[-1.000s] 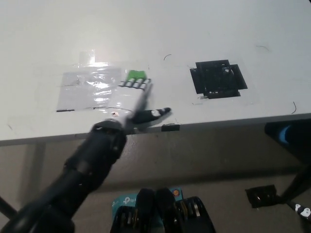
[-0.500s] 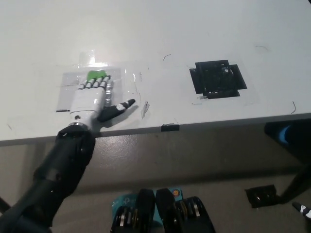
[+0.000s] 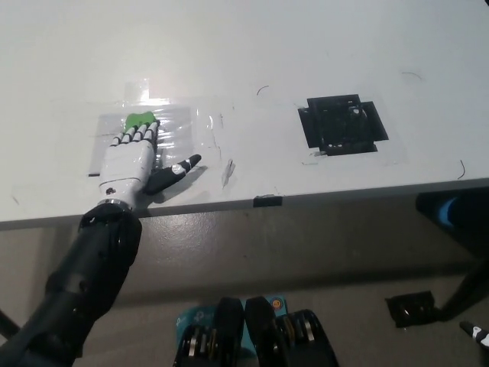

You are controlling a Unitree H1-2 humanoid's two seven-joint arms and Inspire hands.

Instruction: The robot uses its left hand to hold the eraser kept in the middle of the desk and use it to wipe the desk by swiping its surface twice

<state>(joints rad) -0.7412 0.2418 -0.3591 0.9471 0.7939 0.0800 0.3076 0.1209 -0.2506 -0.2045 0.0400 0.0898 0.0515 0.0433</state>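
Here we see the white left hand (image 3: 131, 163) lying flat, fingers pressing the green eraser (image 3: 138, 120) onto the desk (image 3: 306, 46) at its left, likely to drag it in 1 swipe.

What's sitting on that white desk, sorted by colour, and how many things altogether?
Green: 1, the eraser under the left hand
Black: 1, the taped square patch
Clear: 1, the shiny plastic sheet
Total: 3
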